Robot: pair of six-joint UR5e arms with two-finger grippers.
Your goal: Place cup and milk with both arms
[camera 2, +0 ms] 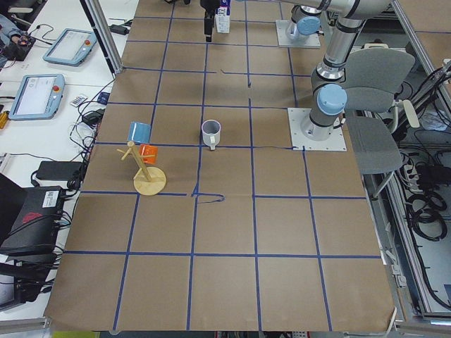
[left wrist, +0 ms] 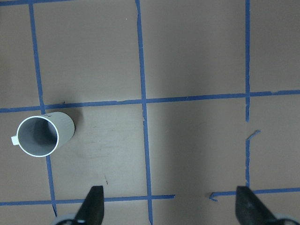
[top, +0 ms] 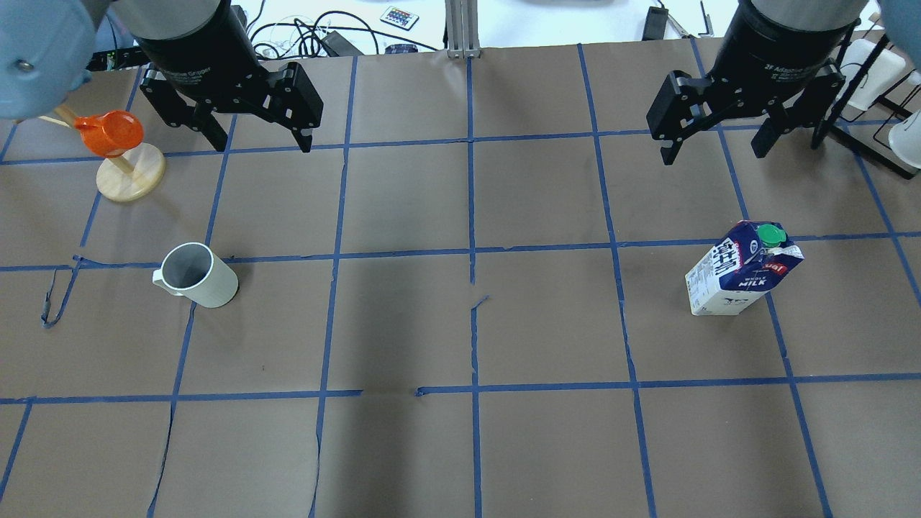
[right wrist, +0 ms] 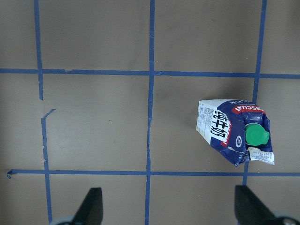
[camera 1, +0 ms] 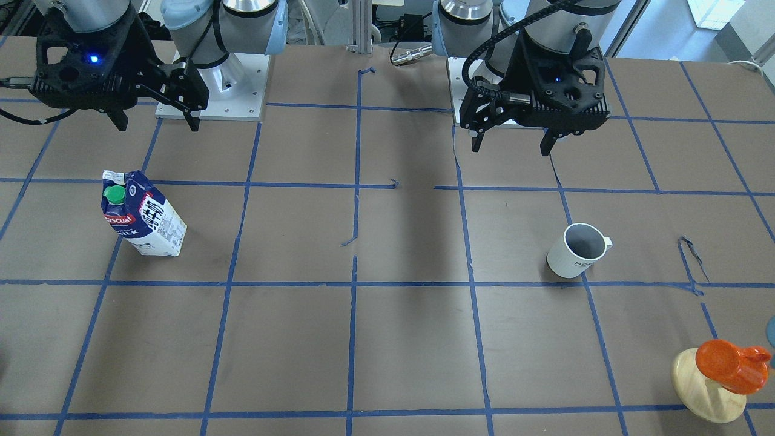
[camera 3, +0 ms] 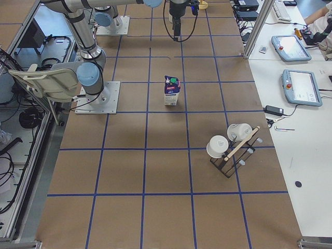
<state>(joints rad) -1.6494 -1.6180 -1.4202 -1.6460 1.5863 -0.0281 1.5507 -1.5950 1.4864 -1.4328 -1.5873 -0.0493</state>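
Overhead exterior | cup (top: pixel 194 275) apart from left pincer (top: pixel 262 144) | milk (top: pixel 741 272) apart from right pincer (top: pixel 712 153)

The left arm (camera 2: pixel 331 67) and right arm (camera 3: pixel 85 44) both hang with wrists pointing straight down. In the overhead view the left gripper (top: pixel 260 142) sits at ten o'clock and the right gripper (top: pixel 714 151) at two o'clock, each with jaws spread wide.

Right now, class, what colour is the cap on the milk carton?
Green; the cap on the milk carton shows best in the right wrist view.
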